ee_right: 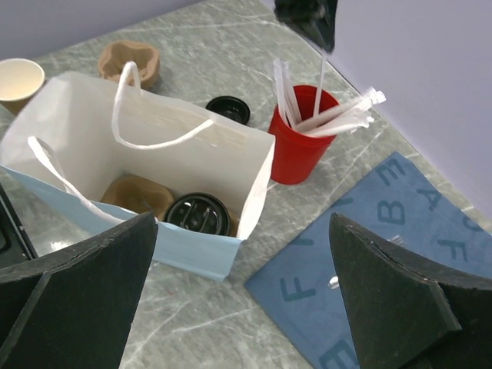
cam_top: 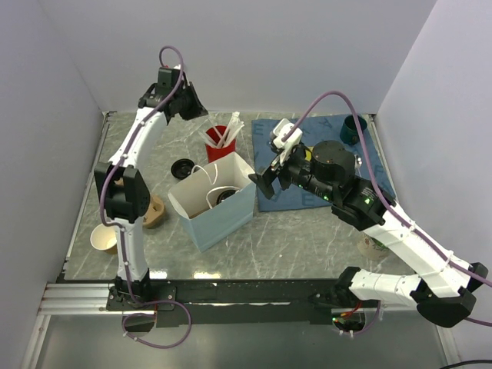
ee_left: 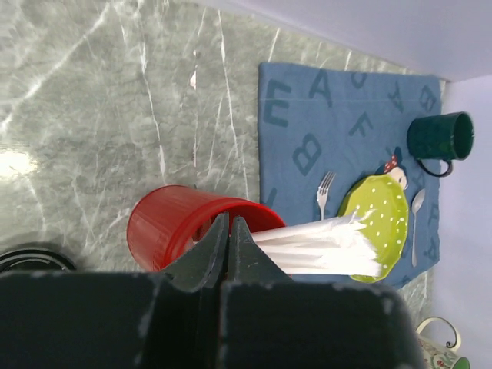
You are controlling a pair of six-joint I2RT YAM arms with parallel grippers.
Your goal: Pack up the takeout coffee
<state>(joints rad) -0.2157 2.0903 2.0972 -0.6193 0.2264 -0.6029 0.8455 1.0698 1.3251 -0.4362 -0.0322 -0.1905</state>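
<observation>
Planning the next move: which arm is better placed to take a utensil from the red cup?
Left. The left gripper is shut above the red cup, apparently pinching one white utensil; the right gripper hangs open beside the bag.

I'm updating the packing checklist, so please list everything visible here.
takeout coffee: 1, brown, black lid, in the bag
bag: 1, white and pale blue, centre
carrier: 2, brown, one in bag, one left of it
loose lid: 1, black, behind bag
lidless cup: 1, brown, near left
red cup: 1, red, behind bag
white utensils: several, white, in red cup
mat: 1, blue, lettered, far right
green mug: 1, dark green, mat's far corner
plate: 1, green dotted, on mat
fork, spoon: 1 each, silver, beside plate
patterned mug: 1, white, near right, half hidden
left gripper: black, shut on one white utensil above red cup
right gripper: black, open, right of bag
</observation>
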